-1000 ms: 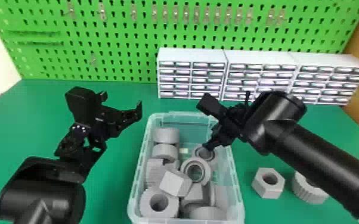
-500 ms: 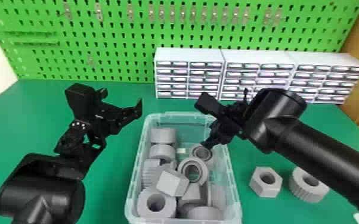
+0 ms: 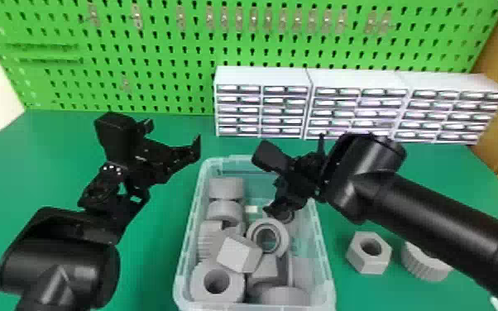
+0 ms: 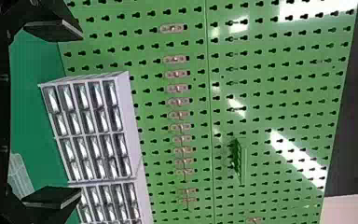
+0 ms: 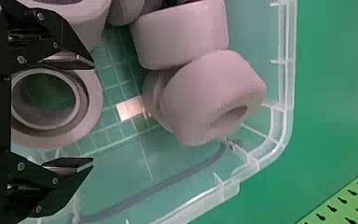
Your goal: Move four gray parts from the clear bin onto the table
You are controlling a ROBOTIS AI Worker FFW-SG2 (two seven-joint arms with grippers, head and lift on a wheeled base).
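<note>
Gray against green

The clear bin [image 3: 327, 285] holds gray parts [image 3: 235, 254]; the table [image 3: 144, 269] is green. Right of the bin: a gray nut [image 3: 360, 262], a ribbed gray ring [image 3: 422, 266]. Behind it: white cabinets [image 3: 264, 76], a bright green board [image 3: 157, 62] dotted dark.

The robot's thick, shiny black left arm [image 3: 62, 264] comes up from the bottom edge of the head view. Its black gripper with two flat fingers [image 3: 173, 134] points forward, and its fingers [image 4: 53, 29] are spread wide. The round black right arm [image 3: 426, 219] slants in from the right side and bends. Its black two-finger gripper [image 3: 291, 196] points down, with a gap between its fingers [image 5: 70, 164].
</note>
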